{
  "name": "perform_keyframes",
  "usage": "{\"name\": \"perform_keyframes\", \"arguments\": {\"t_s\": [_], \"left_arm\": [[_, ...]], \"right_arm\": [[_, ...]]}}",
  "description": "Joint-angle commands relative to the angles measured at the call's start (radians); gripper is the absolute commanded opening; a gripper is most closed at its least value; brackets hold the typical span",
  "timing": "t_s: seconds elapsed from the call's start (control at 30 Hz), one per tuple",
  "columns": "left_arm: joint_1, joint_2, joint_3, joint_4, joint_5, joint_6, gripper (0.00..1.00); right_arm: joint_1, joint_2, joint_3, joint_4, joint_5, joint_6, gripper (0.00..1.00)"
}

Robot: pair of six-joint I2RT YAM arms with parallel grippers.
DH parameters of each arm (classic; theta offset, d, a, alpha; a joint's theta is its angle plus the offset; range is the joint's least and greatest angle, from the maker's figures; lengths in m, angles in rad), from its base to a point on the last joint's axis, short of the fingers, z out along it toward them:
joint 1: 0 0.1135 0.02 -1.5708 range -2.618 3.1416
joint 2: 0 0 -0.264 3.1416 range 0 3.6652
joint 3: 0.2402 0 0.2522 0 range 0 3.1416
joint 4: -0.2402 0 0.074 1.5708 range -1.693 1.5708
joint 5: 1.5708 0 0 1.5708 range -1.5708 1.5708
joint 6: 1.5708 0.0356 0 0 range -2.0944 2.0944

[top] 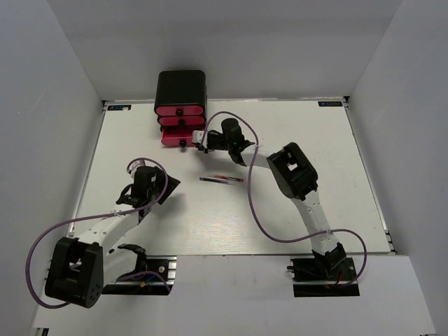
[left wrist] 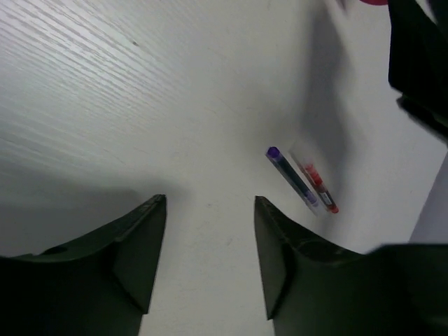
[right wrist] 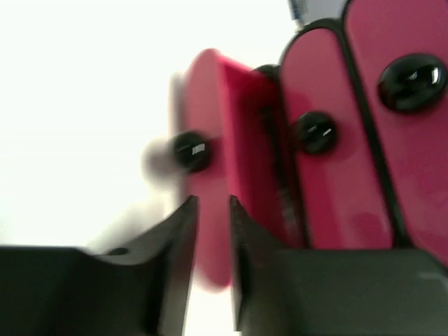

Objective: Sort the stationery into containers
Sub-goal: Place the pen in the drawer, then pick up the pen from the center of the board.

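We see the right claw (right wrist: 212, 204) slightly open, empty, at the pulled-out drawer (right wrist: 204, 98); left claw (left wrist: 210, 204) wide, empty.

Left arm (top: 105, 227) folded low, left gripper (left wrist: 210, 203) tilted down with jaws wide apart; right arm (top: 301, 189) stretched forward, right gripper (right wrist: 211, 203) level, jaws narrowly parted, gripping nothing.
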Motion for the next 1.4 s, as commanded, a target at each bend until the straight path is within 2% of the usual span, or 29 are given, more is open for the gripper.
{"name": "perform_keyframes", "arguments": {"t_s": [0.0,0.03,0.07,0.1,0.13,0.17,0.2,0.23,0.27,0.3,0.33,0.4,0.43,0.5,0.67,0.77,0.8,0.83,1.1,1.37], "left_arm": [[-0.005,0.036,0.046,0.1,0.085,0.009,0.61],[-0.005,0.052,0.055,0.122,0.105,0.009,0.51],[-0.005,0.088,0.055,0.14,0.148,0.023,0.45],[-0.005,0.11,0.067,0.16,0.175,0.035,0.38],[-0.005,0.136,0.084,0.2,0.206,0.052,0.25],[-0.005,0.161,0.099,0.214,0.273,0.099,0.2],[-0.005,0.214,0.136,0.234,0.344,0.177,0.14],[-0.014,0.242,0.159,0.234,0.344,0.178,0.14],[-0.014,0.269,0.184,0.225,0.401,0.274,0.13],[-0.014,0.296,0.21,0.213,0.424,0.329,0.13],[-0.023,0.338,0.254,0.187,0.442,0.391,0.15],[-0.032,0.378,0.296,0.142,0.47,0.568,0.23],[-0.044,0.404,0.326,0.122,0.485,0.624,0.26],[-0.054,0.418,0.336,0.104,0.485,0.745,0.34],[-0.075,0.446,0.372,0.096,0.475,0.96,0.38],[-0.097,0.492,0.424,0.039,0.43,1.083,0.44],[-0.106,0.492,0.425,0.029,0.421,1.111,0.52],[-0.106,0.501,0.425,0.029,0.395,1.159,0.54],[-0.167,0.547,0.454,0.021,0.389,1.446,0.59],[-0.21,0.644,0.497,-0.007,0.364,1.531,0.6]], "right_arm": [[-0.014,-0.232,-0.118,0.127,-0.049,0.095,0.26],[-0.025,-0.263,-0.211,0.118,-0.062,0.108,0.21],[-0.031,-0.359,-0.241,0.049,-0.091,0.126,0.16],[-0.041,-0.39,-0.282,0.014,-0.115,0.131,0.07],[-0.048,-0.444,-0.318,-0.073,-0.123,0.132,0.03],[-0.054,-0.467,-0.345,-0.123,-0.147,0.129,0.0],[-0.071,-0.545,-0.375,-0.292,-0.16,0.129,0.0],[-0.071,-0.545,-0.375,-0.293,-0.16,0.129,0.0],[-0.089,-0.564,-0.408,-0.336,-0.17,0.12,0.0],[-0.095,-0.605,-0.421,-0.428,-0.172,0.118,0.05],[-0.1,-0.622,-0.438,-0.447,-0.172,0.126,0.1],[-0.124,-0.672,-0.502,-0.528,-0.181,0.122,0.22],[-0.127,-0.685,-0.522,-0.554,-0.183,0.1,0.33],[-0.144,-0.716,-0.55,-0.624,-0.195,0.073,0.39],[-0.184,-0.791,-0.631,-0.64,-0.197,0.086,0.42],[-0.201,-0.823,-0.665,-0.631,-0.204,0.098,0.42],[-0.21,-0.828,-0.681,-0.631,-0.206,0.097,0.42],[-0.213,-0.838,-0.685,-0.631,-0.207,0.103,0.42],[-0.262,-0.866,-0.709,-0.643,-0.223,0.109,0.44],[-0.295,-0.864,-0.723,-0.643,-0.246,0.131,0.46]]}}
